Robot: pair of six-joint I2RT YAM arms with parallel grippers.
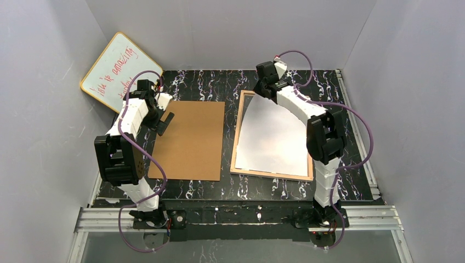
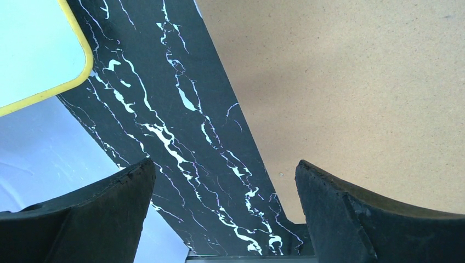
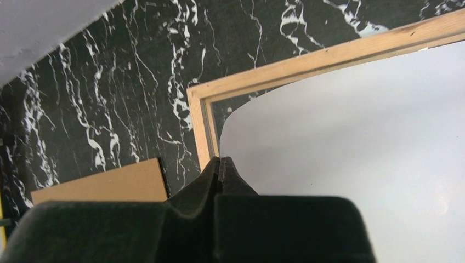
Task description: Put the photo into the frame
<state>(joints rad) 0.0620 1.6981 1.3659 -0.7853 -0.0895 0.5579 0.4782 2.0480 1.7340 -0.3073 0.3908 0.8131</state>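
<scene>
The photo (image 1: 271,137) lies white back up inside the frame (image 1: 236,134) on the right of the table, slightly askew, its far-left corner short of the rail. The right gripper (image 3: 221,167), fingers pressed together on that corner, holds it raised, while the left gripper (image 2: 225,181) gapes wide and empty over the left edge of the brown backing board (image 1: 192,139). Seating the print looks to be the step in hand, and the next move is to open the right gripper and let the held corner drop into the frame.
</scene>
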